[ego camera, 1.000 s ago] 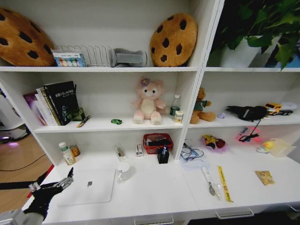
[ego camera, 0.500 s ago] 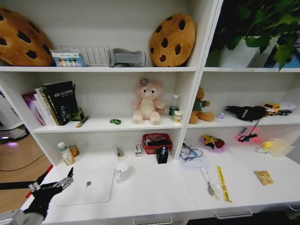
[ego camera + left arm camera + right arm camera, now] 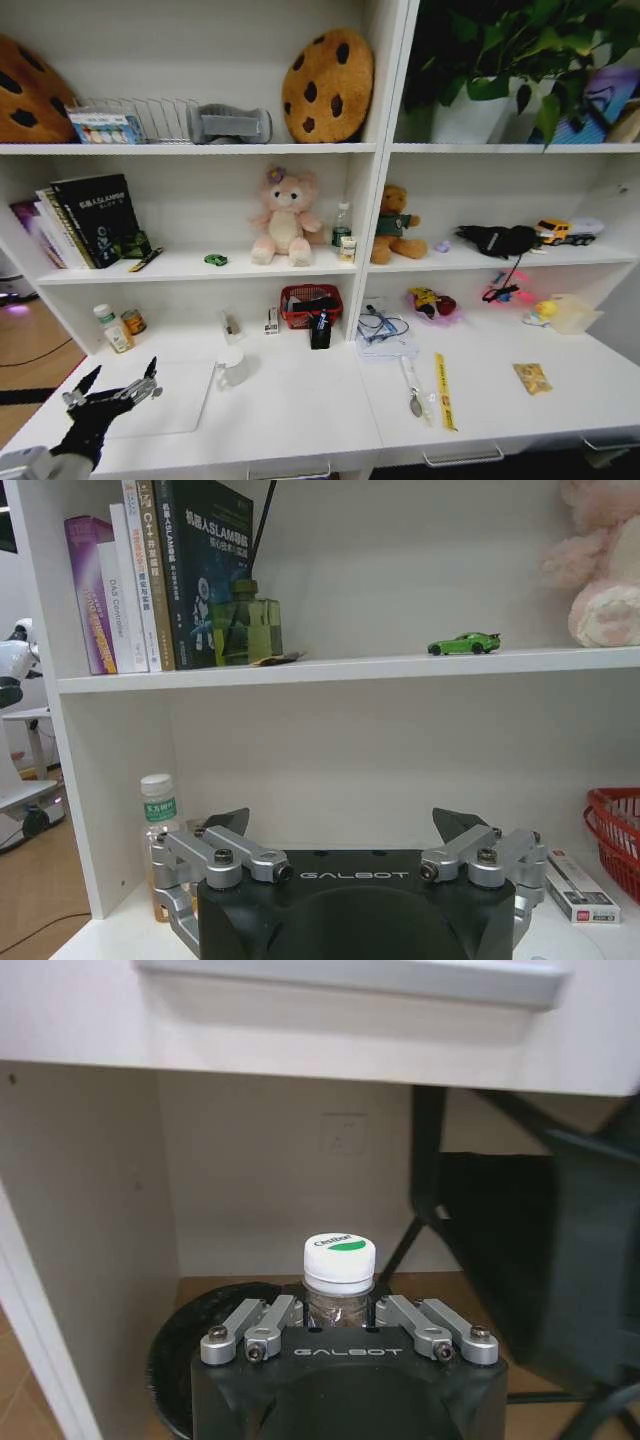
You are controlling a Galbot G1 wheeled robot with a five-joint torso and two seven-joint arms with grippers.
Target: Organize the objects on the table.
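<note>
The white table (image 3: pixel 300 420) carries a slim silver laptop (image 3: pixel 180 398) at front left, with a white mug (image 3: pixel 232 366) beside it. My left gripper (image 3: pixel 118 382) hovers open over the laptop's left edge, nothing between its fingers (image 3: pixel 225 825). A tiny green toy car (image 3: pixel 216 259) (image 3: pixel 464 643) rests on the shelf above. Pens stand in a black holder (image 3: pixel 320 330) by a red basket (image 3: pixel 310 303). A small dark-lidded jar (image 3: pixel 132 321) and a white-capped bottle (image 3: pixel 108 327) stand at back left. Below the desk edge, my right gripper (image 3: pixel 339 1312) is shut on a clear bottle with a white cap (image 3: pixel 339 1258).
Books (image 3: pixel 85 220) and a pink plush (image 3: pixel 282 218) fill the middle shelf, cookie cushions (image 3: pixel 325 85) the top one. A spoon (image 3: pixel 412 392), a yellow ruler (image 3: pixel 442 390) and cables (image 3: pixel 380 326) lie on the desk's right half. A dark chair (image 3: pixel 530 1250) stands under the desk.
The whole head view has slid left, so the camera has moved rightward. The left gripper keeps its open pose at the bottom left.
</note>
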